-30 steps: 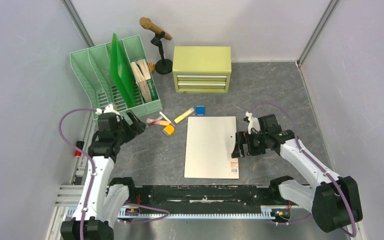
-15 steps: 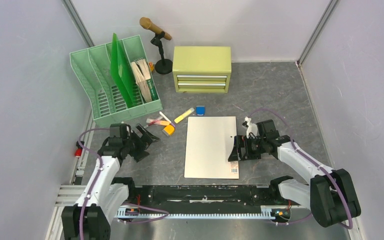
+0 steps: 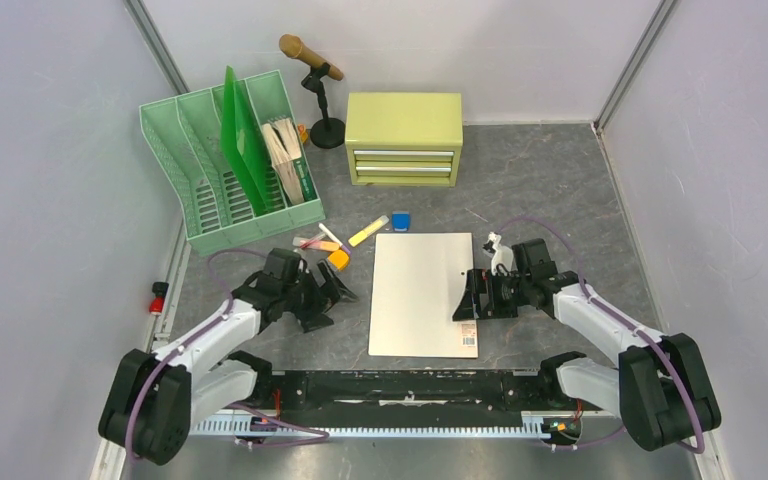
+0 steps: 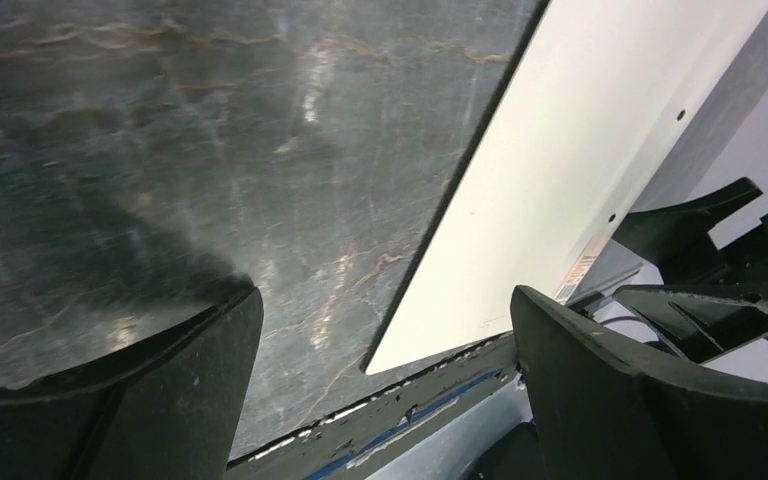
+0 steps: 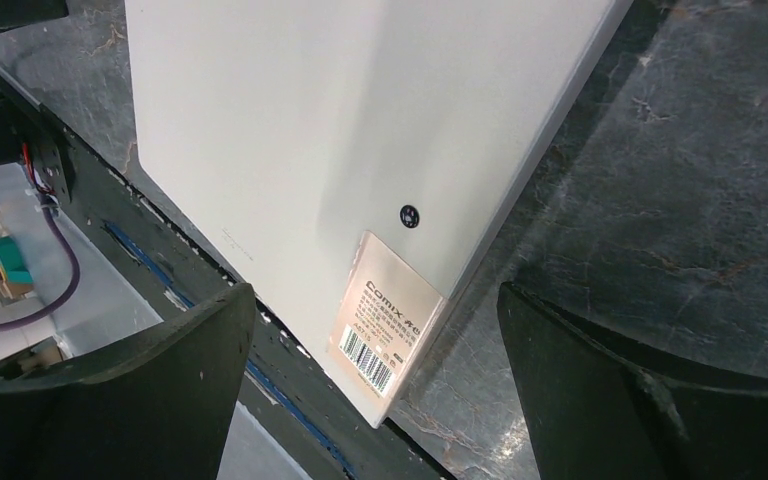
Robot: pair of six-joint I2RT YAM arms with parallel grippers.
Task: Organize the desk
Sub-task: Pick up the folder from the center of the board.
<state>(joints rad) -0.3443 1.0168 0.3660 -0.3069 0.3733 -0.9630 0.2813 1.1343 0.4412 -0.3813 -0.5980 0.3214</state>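
At the near edge, both arm bases sit on a black rail [image 3: 410, 385], left arm at the left.

Just beyond, the bench [image 3: 540, 180] – dark grey, mottled, faint pale veins, pale walls on three sides. It carries everything noted below.

White board [image 3: 422, 292] lies flat at bench centre, near edge close to the rail. Barcode label [image 5: 385, 330] at its near right corner; a small dark rivet [image 5: 409, 215] just beyond the label.

Left jaws: wide apart, holding nothing, low over bare bench just left of the board's left edge. In the left wrist view both fingers [image 4: 160, 400] frame open stone, the board's edge between them toward the right.

Right jaws: wide apart, holding nothing, set at the board's right edge near the label. In the right wrist view the labelled corner lies between the fingers [image 5: 140, 390]. Contact with the board – cannot tell.

Beyond the left jaws, a small scatter: orange piece [image 3: 337, 260], pink piece [image 3: 315, 244], white stick [image 3: 331, 236], yellow marker [image 3: 368, 231], blue block [image 3: 401, 220] just off the board's far left corner.

Far left: pale green file rack [image 3: 200, 215], a dark green divider [image 3: 240, 135] upright in it, papers [image 3: 285, 150] in the rightmost slot.

Far centre: yellow-green two-drawer cabinet [image 3: 404, 137], drawers shut. Between rack and cabinet, a black stand [image 3: 327, 132] with a brown microphone [image 3: 310, 57], tilted.
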